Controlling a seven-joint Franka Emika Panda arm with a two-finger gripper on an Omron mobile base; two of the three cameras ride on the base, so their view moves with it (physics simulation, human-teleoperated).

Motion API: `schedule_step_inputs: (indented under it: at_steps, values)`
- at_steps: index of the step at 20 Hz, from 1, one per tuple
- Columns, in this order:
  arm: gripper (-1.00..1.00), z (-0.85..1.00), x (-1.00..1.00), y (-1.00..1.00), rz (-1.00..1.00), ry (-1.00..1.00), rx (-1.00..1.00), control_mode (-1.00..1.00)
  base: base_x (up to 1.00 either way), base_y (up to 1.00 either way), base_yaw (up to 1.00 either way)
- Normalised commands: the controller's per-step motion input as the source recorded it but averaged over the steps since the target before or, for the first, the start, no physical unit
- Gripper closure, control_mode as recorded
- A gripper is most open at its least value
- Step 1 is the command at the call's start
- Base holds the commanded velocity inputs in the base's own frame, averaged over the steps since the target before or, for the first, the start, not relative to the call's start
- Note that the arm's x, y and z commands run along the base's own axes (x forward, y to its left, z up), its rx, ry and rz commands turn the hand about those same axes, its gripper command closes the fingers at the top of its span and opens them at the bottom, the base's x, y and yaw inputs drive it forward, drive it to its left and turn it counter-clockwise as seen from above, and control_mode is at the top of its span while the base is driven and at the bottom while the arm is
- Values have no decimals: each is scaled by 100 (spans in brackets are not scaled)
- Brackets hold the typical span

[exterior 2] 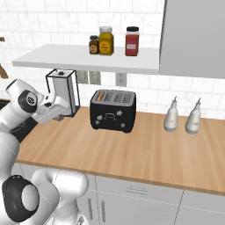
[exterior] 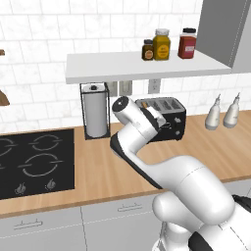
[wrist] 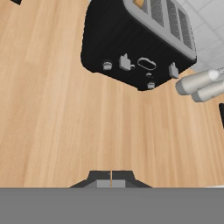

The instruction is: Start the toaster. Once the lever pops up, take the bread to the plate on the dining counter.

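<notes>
Clenched on nothing, the gripper [wrist: 111, 178] hangs over bare wood counter [wrist: 52, 109], apart from the toaster's [wrist: 131, 48] front edge. That toaster stands near the wall, paper-towel roll [exterior 2: 61, 94] to one side, two bottles [exterior 2: 180, 117] to the other.

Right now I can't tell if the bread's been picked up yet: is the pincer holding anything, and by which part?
Nothing is held. The pincer is shut on itself above bare counter, short of the toaster.
</notes>
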Motion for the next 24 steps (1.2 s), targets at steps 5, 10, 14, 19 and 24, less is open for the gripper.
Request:
schedule_step_inputs:
  at_steps: [5,10,14,19,24]
  values:
    - [100,0,0,0,0,0,0,-100,0,0,0]
    - [100,0,0,0,0,0,0,-100,0,0,0]
    - [100,0,0,0,0,0,0,-100,0,0,0]
    - [100,0,0,0,0,0,0,-100,0,0,0]
    - [100,0,0,0,0,0,0,-100,0,0,0]
